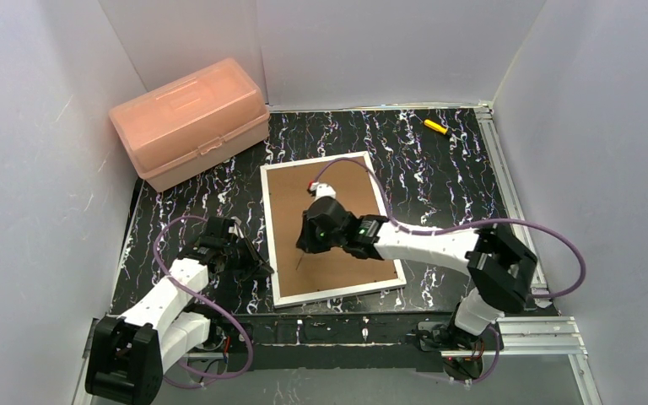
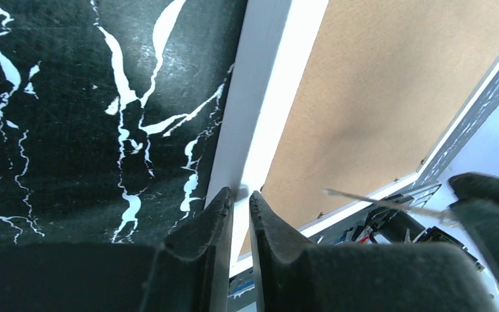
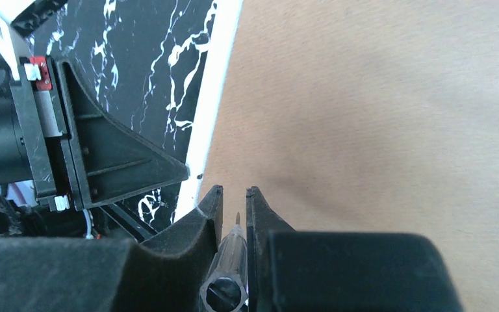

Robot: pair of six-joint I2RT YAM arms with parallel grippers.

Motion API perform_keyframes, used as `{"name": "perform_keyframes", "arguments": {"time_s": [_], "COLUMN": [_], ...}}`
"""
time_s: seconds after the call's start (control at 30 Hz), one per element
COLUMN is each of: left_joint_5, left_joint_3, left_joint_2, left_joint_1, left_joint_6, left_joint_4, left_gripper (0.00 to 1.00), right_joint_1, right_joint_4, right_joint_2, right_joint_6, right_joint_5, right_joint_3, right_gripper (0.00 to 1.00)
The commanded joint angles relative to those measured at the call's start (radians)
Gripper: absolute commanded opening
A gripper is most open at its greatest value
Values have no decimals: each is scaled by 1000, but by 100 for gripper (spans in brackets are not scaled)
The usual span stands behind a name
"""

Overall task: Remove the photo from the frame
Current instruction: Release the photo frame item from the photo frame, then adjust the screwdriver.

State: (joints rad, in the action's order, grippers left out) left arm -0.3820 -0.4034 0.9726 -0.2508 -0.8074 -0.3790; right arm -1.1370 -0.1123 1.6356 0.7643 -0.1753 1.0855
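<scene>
thin tool [image 3: 229, 260] half hidden in right gripper [image 3: 234, 192]

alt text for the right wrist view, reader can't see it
The right gripper pinches a thin clear-handled tool, its metal tip pointing at the brown back of the frame, which lies flat. To the left, the left gripper sits at the frame's white edge, over the black marbled table.
</scene>
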Motion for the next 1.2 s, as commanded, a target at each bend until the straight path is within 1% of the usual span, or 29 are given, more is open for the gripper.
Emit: {"name": "perform_keyframes", "arguments": {"time_s": [0.0,0.07,0.17,0.27,0.47,0.6,0.67,0.77,1.0,1.1,1.17], "left_joint_5": [-37,-91,-173,-240,-349,-422,-459,-496,-539,-550,-558], "left_joint_3": [-44,-45,-43,-45,-58,-55,-58,-74,-78,-81,-83], "left_joint_2": [-54,-77,-109,-128,-113,-88,-86,-100,-136,-111,-93], "left_joint_1": [-5,-5,-5,-5,-5,-5,-5,-7,-27,-28,-28], "left_joint_6": [19,29,33,38,27,7,0,10,-2,-1,-2], "left_joint_4": [-29,16,105,179,306,399,434,435,435,416,412], "left_gripper": [17,21,32,41,51,54,54,50,45,35,24], "right_joint_1": [63,99,154,192,227,239,248,259,272,275,276], "right_joint_4": [148,188,267,327,372,414,441,499,622,649,650], "right_joint_2": [-112,-128,-146,-154,-144,-134,-124,-106,-75,-60,-57], "right_joint_6": [7,17,46,66,82,110,129,167,243,257,258], "right_joint_5": [96,160,279,348,445,517,569,627,674,687,686], "right_joint_3": [-60,-83,-127,-146,-142,-141,-140,-146,-168,-165,-166], "right_gripper": [1,1,1,1,1,1,1,1,1,1,1]}}
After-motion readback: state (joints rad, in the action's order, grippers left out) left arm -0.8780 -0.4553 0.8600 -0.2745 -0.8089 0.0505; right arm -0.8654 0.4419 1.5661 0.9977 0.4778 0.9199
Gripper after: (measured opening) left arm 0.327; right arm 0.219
